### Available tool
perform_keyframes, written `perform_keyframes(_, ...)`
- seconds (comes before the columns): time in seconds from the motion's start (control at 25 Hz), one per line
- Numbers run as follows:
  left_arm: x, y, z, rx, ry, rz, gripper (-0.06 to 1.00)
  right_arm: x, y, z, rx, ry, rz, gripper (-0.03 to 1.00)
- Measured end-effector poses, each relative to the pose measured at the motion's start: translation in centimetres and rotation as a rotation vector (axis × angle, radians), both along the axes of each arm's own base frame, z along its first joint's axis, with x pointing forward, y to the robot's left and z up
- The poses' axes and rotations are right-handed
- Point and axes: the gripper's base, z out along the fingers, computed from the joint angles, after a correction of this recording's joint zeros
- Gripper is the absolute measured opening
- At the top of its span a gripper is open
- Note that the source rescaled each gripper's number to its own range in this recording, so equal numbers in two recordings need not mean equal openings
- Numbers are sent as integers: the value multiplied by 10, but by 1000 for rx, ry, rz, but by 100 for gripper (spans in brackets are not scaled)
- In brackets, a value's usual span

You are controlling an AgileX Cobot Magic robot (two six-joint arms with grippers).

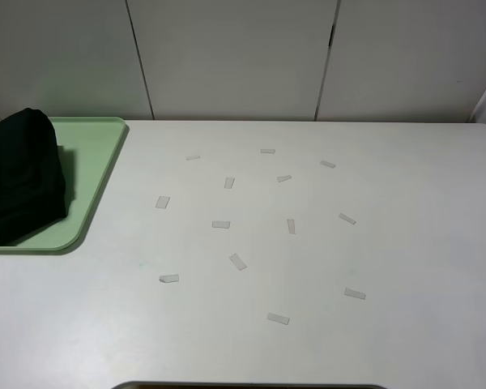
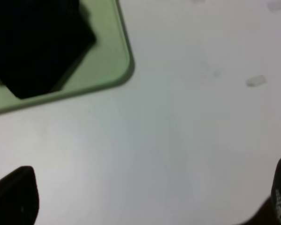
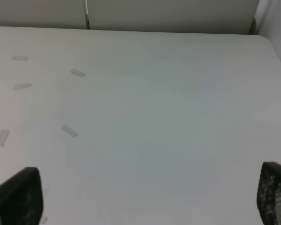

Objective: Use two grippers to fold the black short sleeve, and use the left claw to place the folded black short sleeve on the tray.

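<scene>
The black short sleeve [image 1: 20, 174] lies folded in a thick bundle on the pale green tray [image 1: 93, 174] at the table's far left. The left wrist view shows the same bundle [image 2: 35, 42] on the tray [image 2: 107, 61], well away from my left gripper [image 2: 150, 206], whose fingertips [image 2: 16, 197] stand wide apart over bare table: open and empty. My right gripper [image 3: 150, 206] is open too, its fingertips [image 3: 18, 197] spread above bare white table. Neither arm shows in the high view.
Several small pale tape strips [image 1: 220, 224] are scattered over the middle of the white table [image 1: 405, 243]. White wall panels [image 1: 235, 57] rise behind the table's far edge.
</scene>
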Motion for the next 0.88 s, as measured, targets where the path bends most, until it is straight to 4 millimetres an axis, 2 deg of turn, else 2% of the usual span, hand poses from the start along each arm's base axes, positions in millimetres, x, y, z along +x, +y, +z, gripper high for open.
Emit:
perform_keyframes(0.16,-14,-1,-17,-11,-65,-42,100,0,0,0,0,0,0,100)
perform_keyframes(0.4,-33,-1,-21,-16,-178,-61,100,0,0,0,0,0,0,100)
perform_keyframes(0.88,-35,-1,-22,-11,-189,-60,100,0,0,0,0,0,0,100)
